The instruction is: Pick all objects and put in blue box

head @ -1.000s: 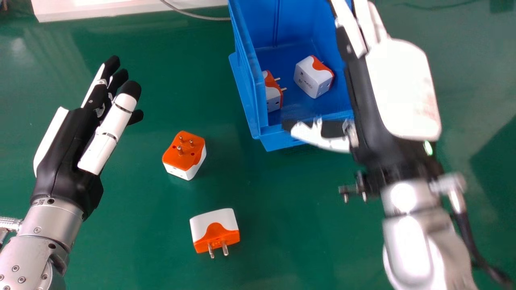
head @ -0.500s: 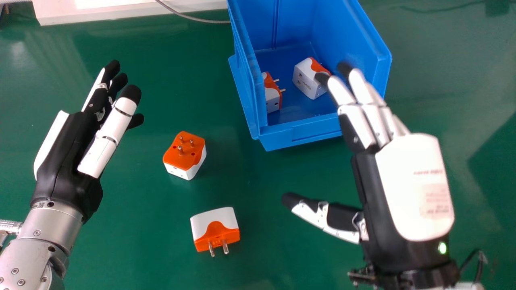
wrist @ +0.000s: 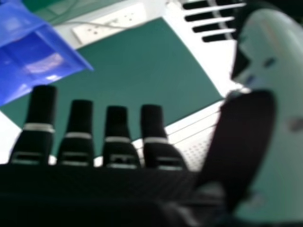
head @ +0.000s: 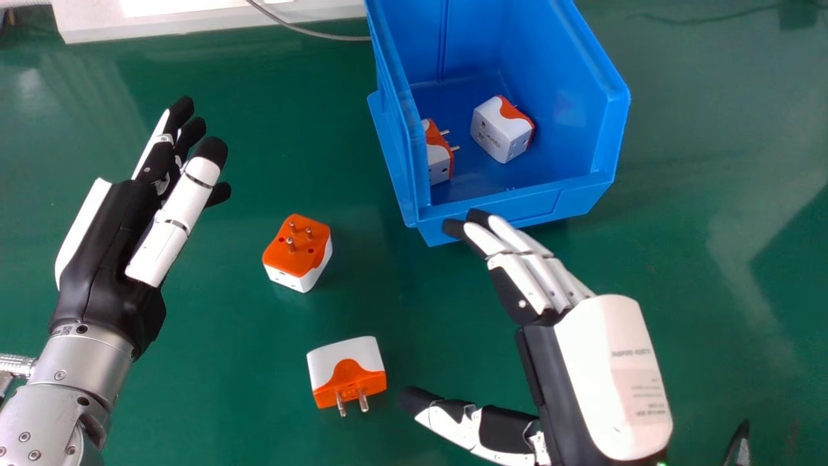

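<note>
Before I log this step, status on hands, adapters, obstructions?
Left hand open, empty; right hand open, empty, near blue box. Two adapters boxed, two on table. Nothing seen between right thumb and nearest adapter.

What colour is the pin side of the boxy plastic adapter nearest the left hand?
Orange pin side, clearest in the head view.

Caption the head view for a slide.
Right hand open before the blue box holding two plug adapters; two more adapters wait on the green table.
</note>
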### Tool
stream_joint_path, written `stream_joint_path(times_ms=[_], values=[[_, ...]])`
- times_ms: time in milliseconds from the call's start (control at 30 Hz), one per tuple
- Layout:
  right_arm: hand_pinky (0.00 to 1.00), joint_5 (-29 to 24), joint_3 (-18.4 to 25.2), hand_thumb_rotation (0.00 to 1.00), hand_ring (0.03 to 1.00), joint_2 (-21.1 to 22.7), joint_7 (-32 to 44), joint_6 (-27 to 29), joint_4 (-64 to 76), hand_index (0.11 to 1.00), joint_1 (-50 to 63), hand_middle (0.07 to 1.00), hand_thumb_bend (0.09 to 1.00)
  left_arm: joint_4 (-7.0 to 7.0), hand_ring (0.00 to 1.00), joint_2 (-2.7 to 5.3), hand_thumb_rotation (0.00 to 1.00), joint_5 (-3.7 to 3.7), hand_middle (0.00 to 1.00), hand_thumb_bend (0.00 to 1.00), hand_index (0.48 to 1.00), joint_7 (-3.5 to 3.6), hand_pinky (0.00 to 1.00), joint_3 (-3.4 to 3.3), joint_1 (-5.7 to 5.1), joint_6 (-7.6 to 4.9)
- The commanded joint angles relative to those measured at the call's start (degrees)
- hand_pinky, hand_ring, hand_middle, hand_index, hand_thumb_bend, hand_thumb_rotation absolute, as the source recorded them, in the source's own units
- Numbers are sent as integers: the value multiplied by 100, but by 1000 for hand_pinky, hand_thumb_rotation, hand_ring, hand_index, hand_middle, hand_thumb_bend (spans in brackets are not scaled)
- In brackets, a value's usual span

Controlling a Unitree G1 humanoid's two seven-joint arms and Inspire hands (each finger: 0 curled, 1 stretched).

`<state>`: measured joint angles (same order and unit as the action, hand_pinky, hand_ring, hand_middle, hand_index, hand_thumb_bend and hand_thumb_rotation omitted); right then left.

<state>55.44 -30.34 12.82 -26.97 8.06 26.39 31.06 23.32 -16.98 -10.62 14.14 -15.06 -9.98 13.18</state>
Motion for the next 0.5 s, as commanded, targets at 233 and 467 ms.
stream_joint_path(times_ms=[233, 467], values=[[655, -4, -335, 231, 810, 37, 548, 236, 81, 791, 84, 836, 518, 31, 951, -18, 776, 18, 991, 498, 988, 4, 880, -17, 6, -190], [632, -459, -495, 214, 785, 133, 1623, 335, -234, 767, -537, 812, 515, 40, 950, -4, 775, 32, 991, 505, 987, -35, 879, 25, 68, -135]])
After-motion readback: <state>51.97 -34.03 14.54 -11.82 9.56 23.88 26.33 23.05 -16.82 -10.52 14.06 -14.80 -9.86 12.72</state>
